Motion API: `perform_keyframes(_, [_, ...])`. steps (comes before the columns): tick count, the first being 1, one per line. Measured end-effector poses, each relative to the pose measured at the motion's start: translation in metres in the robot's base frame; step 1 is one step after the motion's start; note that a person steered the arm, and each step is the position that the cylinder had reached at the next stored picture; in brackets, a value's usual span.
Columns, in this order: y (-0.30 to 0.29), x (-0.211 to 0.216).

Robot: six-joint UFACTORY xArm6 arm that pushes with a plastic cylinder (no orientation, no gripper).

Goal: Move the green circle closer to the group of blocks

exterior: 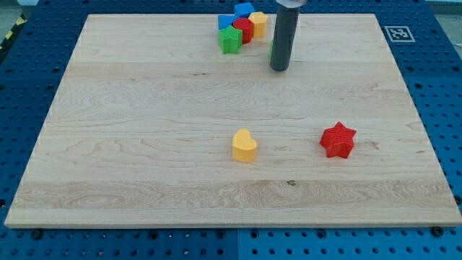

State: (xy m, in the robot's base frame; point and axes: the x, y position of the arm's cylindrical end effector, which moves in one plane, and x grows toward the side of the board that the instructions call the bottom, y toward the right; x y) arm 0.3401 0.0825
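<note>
5 blocks huddle at the view's top: blue ones [244, 10], a red [243, 29], a yellow [258, 23], a green star-like block [230, 40]. Only a green sliver [272, 48] beside my tip [279, 68], probably the green circle, shows just right of them; no fingers exist, only a rod. Pushing blind could scatter the group or let the circle slip around my tip.

you're looking at a lab bench: a pale wooden counter [144, 144] lies on a blue perforated mounting plate [29, 79], with a printed fiducial tag [398, 33] just beyond the counter's top-right corner.

yellow heart [244, 146] | red star [338, 140] | green sliver [271, 49], perhaps the circle
</note>
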Motion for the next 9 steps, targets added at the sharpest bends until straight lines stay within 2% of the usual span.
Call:
perform_keyframes(3, [0.041,0.013])
perform_keyframes(4, [0.041,-0.004])
perform_keyframes(7, [-0.008,-0.047])
perform_keyframes(8, [0.002,-0.037])
perform_keyframes(9, [0.069,0.031])
